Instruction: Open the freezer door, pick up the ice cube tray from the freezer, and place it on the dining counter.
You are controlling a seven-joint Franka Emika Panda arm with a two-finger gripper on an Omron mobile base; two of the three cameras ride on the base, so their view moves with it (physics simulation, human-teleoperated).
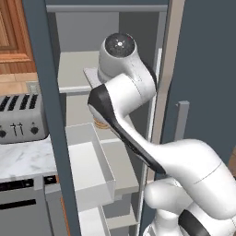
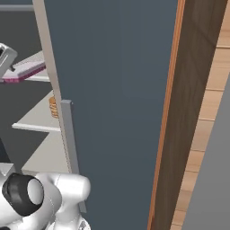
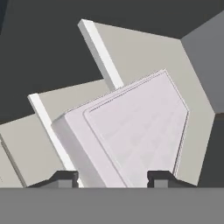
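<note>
The freezer door [image 1: 46,120] is swung wide, and the arm is reached deep into the freezer [image 1: 87,32]. In the hand view, the ice cube tray [image 3: 135,131] is seen directly ahead of the end effector [image 3: 113,178], lying flat on a pale shelf [image 3: 144,52], its near edge set between the two finger tips [image 3: 65,178]. The tips are seen spread, one to each side of the tray's near end, with no clear contact yet; whether a clamp has been made cannot be told from these views. In the right base view the tray [image 2: 28,68] is seen just beyond the hand, its magenta underside showing at the edge, slightly overhanging the shelf. Below the end effector a stack of pancakes [image 2: 53,107] is set on a lower shelf.

Several risks are judged from here. If the fingers are brought together too near the tray's corner, the tray may be pivoted or pushed back along the shelf rather than gripped. A shallow hold on a long flat tray could allow it to droop or slip once lifted. On withdrawal, the tray's far end may be caught on the closed door [image 2: 117,112] beside the opening, since the clearance looks tight.
</note>
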